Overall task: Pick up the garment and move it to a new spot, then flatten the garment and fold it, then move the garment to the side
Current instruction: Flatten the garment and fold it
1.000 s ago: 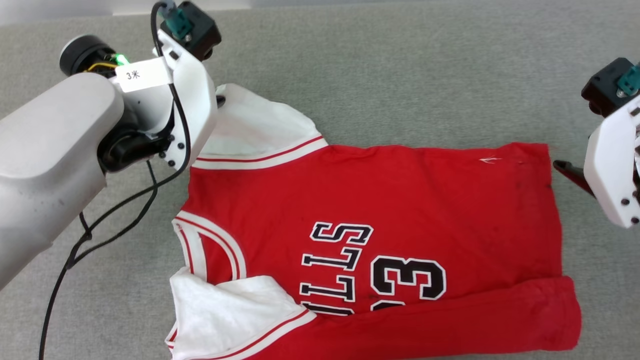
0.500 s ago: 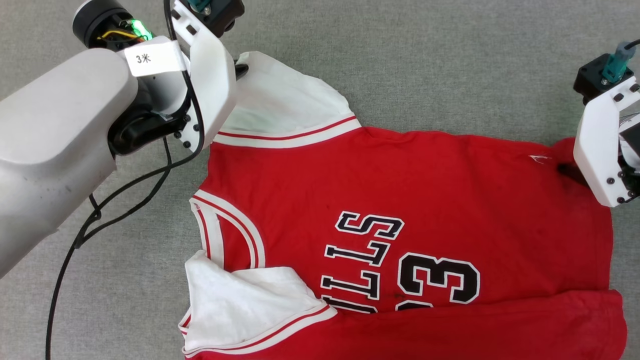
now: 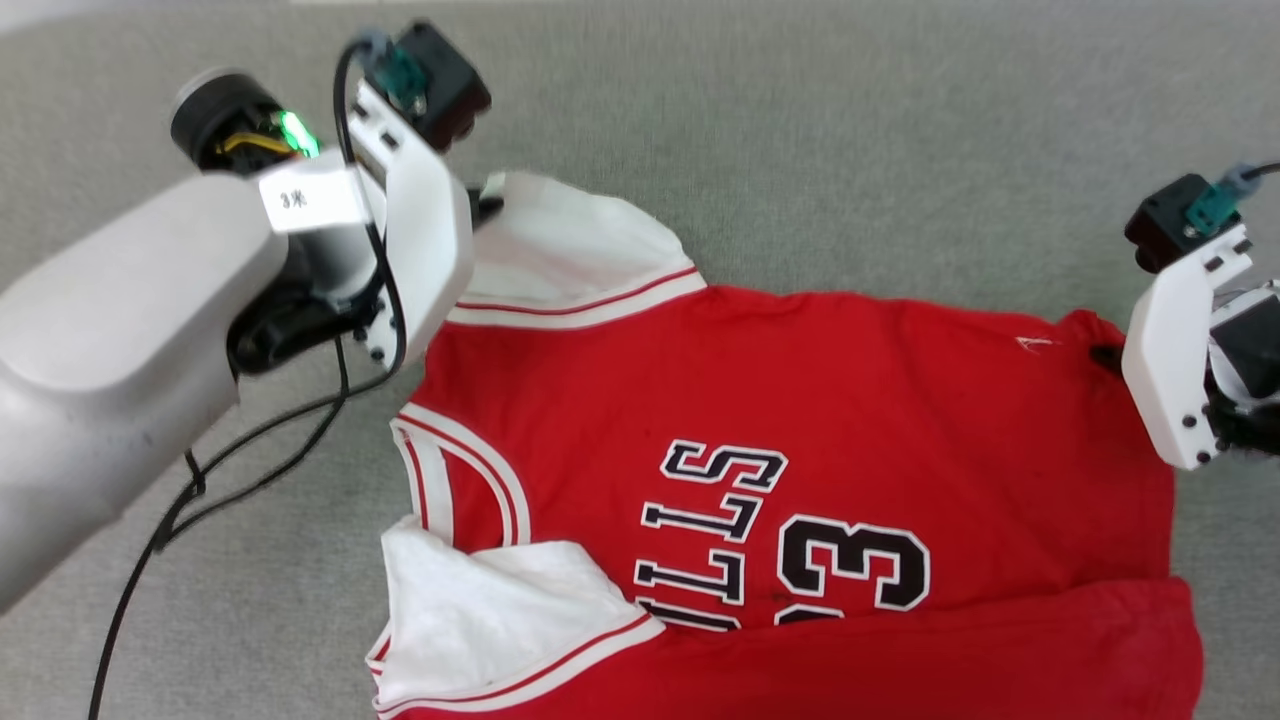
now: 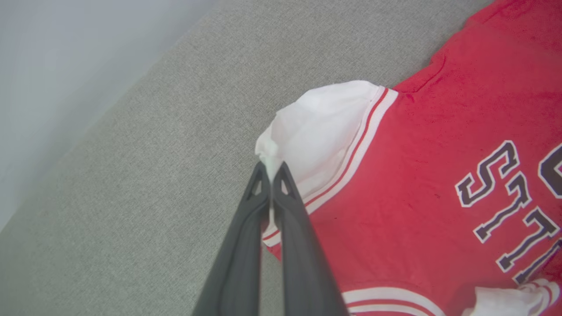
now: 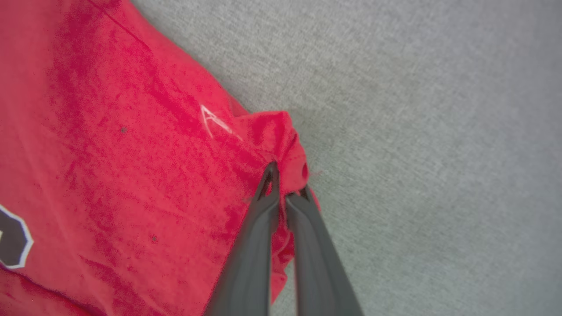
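The garment [image 3: 800, 400], a red jersey with white sleeves and black lettering, lies front-up across the grey surface, its near long edge folded over. My left gripper [image 3: 487, 205] is shut on the tip of the far white sleeve [image 4: 320, 127], pinching it between the fingers [image 4: 246, 237]. At the far hem corner [image 5: 281, 131], my right gripper [image 5: 284, 184] is shut on bunched red cloth. In the head view the right gripper [image 3: 1105, 355] sits at the garment's right edge. The near white sleeve [image 3: 490, 620] lies folded over the collar [image 3: 470, 480].
A grey fabric surface [image 3: 850, 130] spreads all around the garment. A black cable [image 3: 250, 450] hangs from my left arm over the surface at the left. A pale wall or edge [image 4: 52, 66] shows beyond the surface in the left wrist view.
The right gripper moved in from beside the hem and closed on its far corner. The left gripper kept its hold on the sleeve. The head camera shifted, so the whole picture moved.
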